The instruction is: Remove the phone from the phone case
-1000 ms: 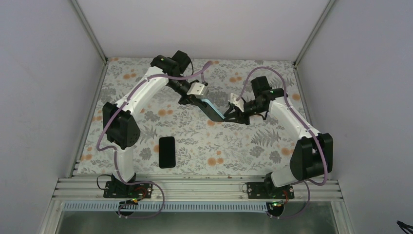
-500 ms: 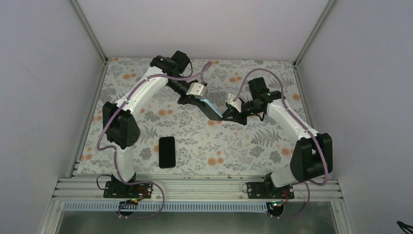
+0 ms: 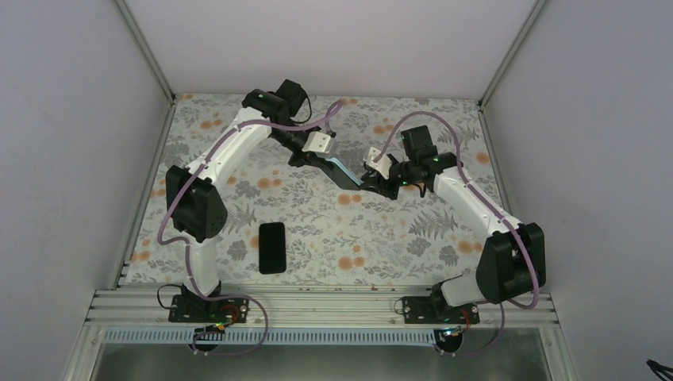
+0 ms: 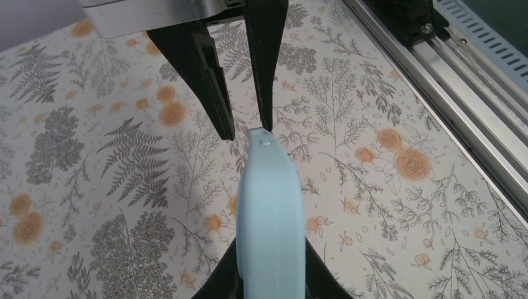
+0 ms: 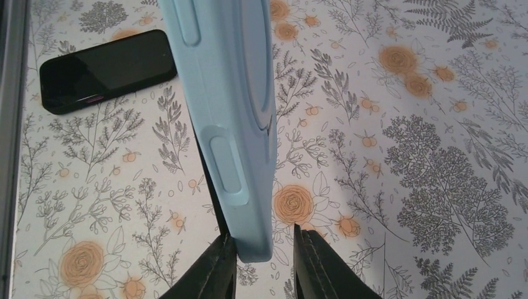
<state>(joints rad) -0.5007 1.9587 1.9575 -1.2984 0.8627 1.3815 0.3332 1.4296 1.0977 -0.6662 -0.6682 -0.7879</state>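
The light blue phone case (image 3: 346, 170) is held in the air over the middle of the table, with the phone's dark face (image 3: 338, 176) showing in it. My left gripper (image 3: 321, 159) is shut on one end of the case (image 4: 272, 212). My right gripper (image 3: 367, 181) is open and straddles the other end of the case (image 5: 227, 112). One of its fingers (image 5: 215, 268) touches the phone side, and the other finger (image 5: 317, 268) stands a small gap off. A thin black edge of the phone (image 5: 210, 180) shows beside the case.
Another all-black phone (image 3: 271, 247) lies flat on the floral cloth near the left arm's base; it also shows in the right wrist view (image 5: 106, 70). A metal rail (image 4: 473, 106) runs along the table's near edge. White walls close in the left, back and right sides.
My right gripper has moved a little toward the back, and its wrist has turned. My left gripper has kept hold of the case and shifted slightly back.
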